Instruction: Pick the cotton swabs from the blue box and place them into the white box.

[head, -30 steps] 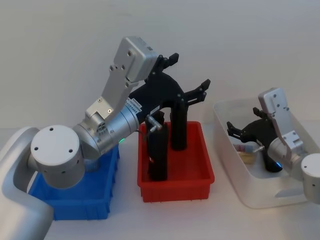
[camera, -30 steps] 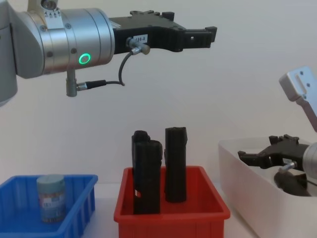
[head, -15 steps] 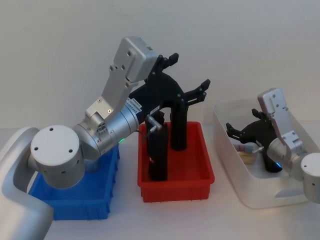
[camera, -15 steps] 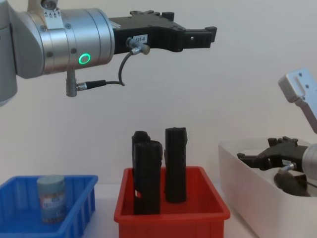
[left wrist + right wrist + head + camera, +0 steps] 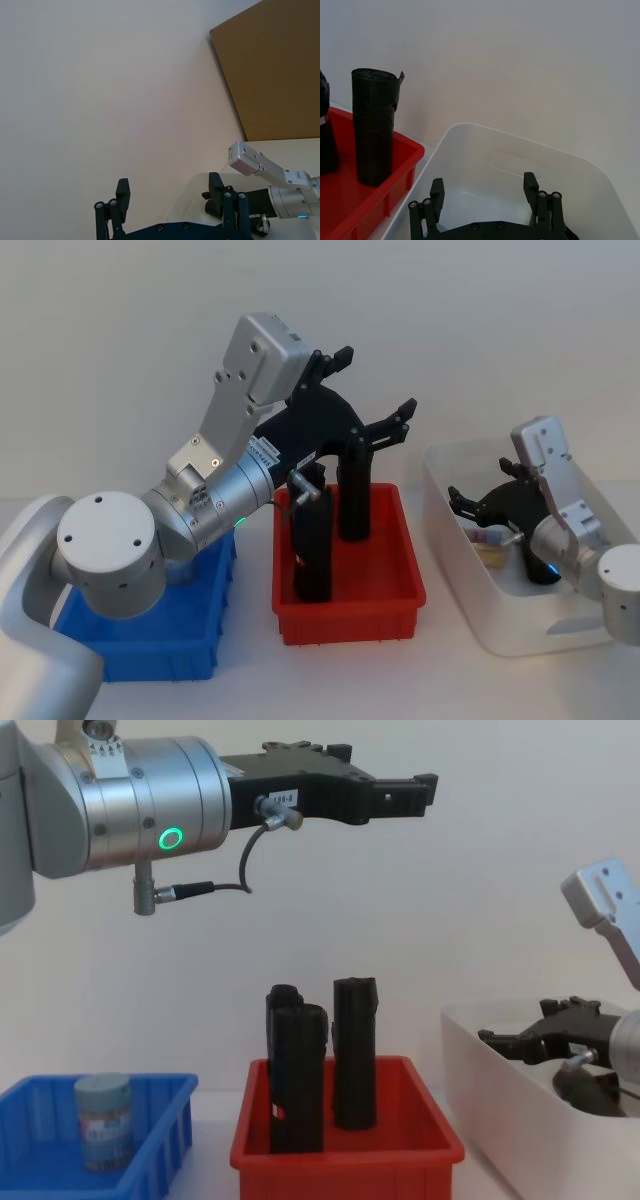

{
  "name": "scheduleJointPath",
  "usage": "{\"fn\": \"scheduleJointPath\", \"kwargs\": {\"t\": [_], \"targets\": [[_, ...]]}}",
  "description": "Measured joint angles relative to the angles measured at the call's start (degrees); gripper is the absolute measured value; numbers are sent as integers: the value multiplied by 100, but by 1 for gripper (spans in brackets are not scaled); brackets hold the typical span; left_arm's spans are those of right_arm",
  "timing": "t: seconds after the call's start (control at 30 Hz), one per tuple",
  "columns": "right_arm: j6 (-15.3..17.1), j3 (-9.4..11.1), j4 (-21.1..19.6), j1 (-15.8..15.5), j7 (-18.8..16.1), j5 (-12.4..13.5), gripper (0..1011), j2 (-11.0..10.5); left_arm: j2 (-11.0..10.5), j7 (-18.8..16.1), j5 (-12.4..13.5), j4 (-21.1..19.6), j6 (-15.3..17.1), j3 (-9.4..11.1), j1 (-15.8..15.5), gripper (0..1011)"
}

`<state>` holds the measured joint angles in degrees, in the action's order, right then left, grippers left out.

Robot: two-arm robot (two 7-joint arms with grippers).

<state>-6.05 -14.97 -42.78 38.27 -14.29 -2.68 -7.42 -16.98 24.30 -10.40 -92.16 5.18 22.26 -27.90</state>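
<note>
One cotton swabs tub (image 5: 103,1120) with a pale lid stands upright in the blue box (image 5: 165,1140), which sits at the left (image 5: 150,640). Another swab tub (image 5: 490,538) lies in the white box (image 5: 500,625) at the right. My right gripper (image 5: 463,506) is down inside the white box, open, with nothing between its fingers (image 5: 530,182); the tub lies just beneath it. My left gripper (image 5: 378,385) hangs open and empty high above the red bin, well clear of the blue box (image 5: 400,788).
Between the two boxes stands a red bin (image 5: 350,585) holding tall black rolls (image 5: 312,550), which rise well above its rim. The left arm's elbow (image 5: 105,550) overhangs the blue box in the head view. A brown board (image 5: 270,70) leans far behind.
My right gripper has stayed in place inside the white box. The left arm and the swab tubs stay where they were.
</note>
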Motion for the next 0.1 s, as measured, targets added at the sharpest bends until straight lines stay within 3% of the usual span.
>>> {"fn": "scheduleJointPath", "kwargs": {"t": [0.1], "targets": [[0, 0, 3, 1, -3, 0, 1001, 0, 0, 0, 0, 0, 0, 0, 0, 1003]]}}
